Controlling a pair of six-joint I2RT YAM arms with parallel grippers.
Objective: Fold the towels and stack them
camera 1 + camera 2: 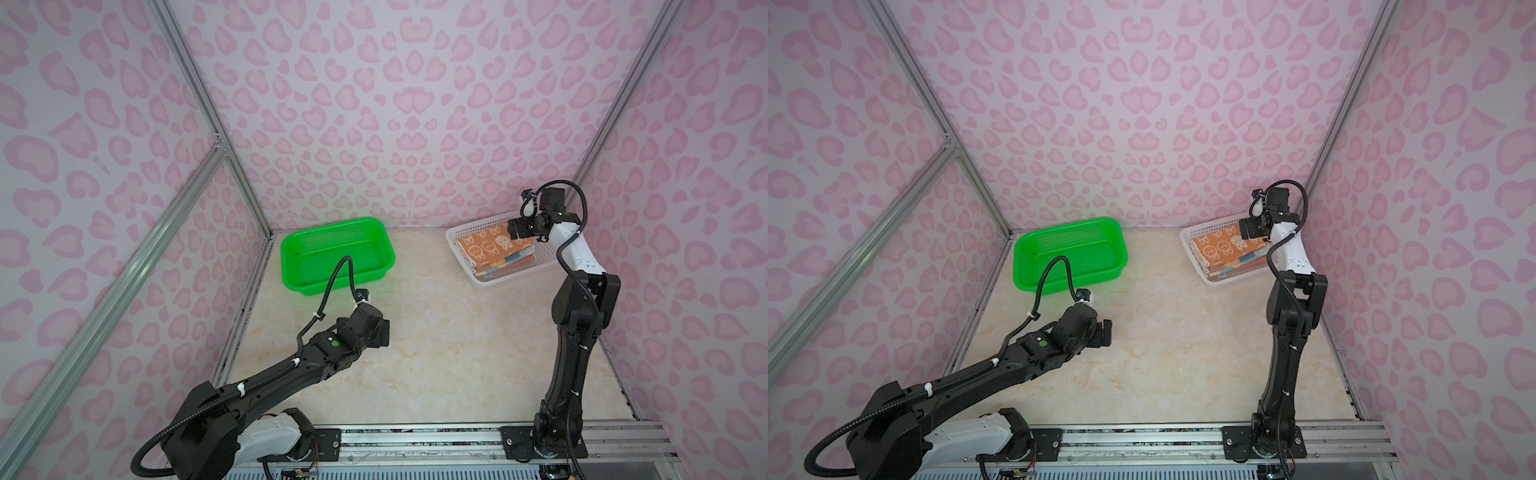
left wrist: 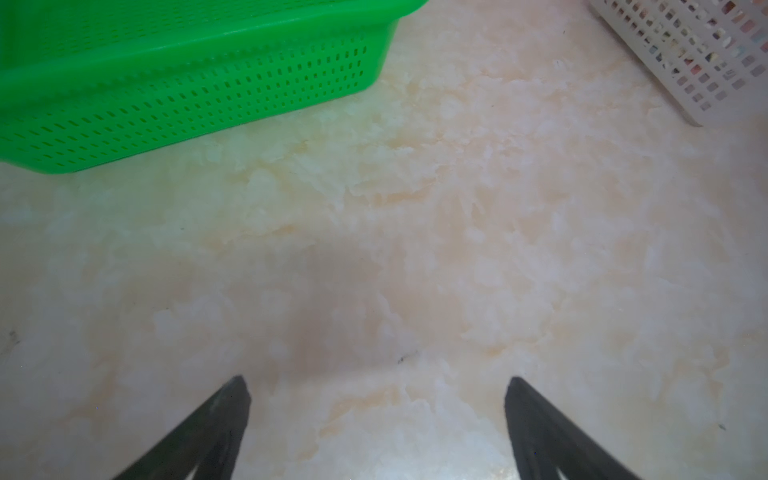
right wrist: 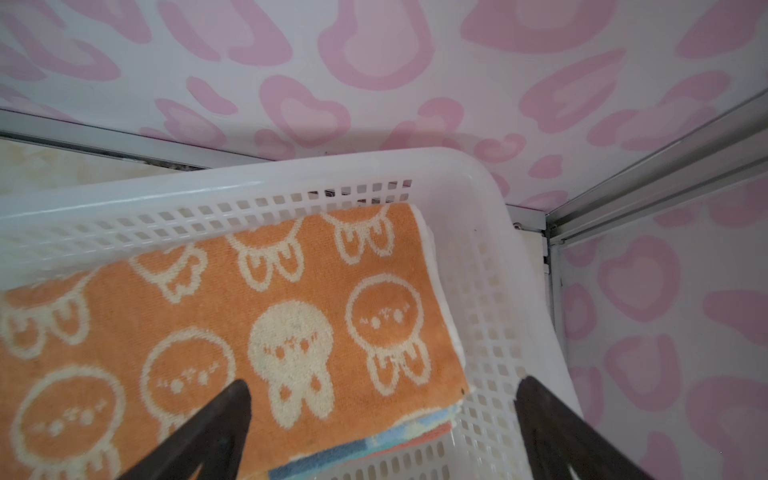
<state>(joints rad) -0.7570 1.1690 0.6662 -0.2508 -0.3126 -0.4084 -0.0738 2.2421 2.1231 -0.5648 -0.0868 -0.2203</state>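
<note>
Folded orange towel (image 3: 232, 332) in white basket (image 3: 490, 291)

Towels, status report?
Left end effector open, empty. Right end effector open above white basket. Towels stacked inside, orange towel on top. Nothing in the way.

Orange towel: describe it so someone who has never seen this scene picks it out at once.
On the marbled table, find the white basket at the far right, not the green basket. Inside, the orange towel lies folded on top of a striped towel. Its white cartoon faces set it apart from the blue and coral stripes below.
</note>
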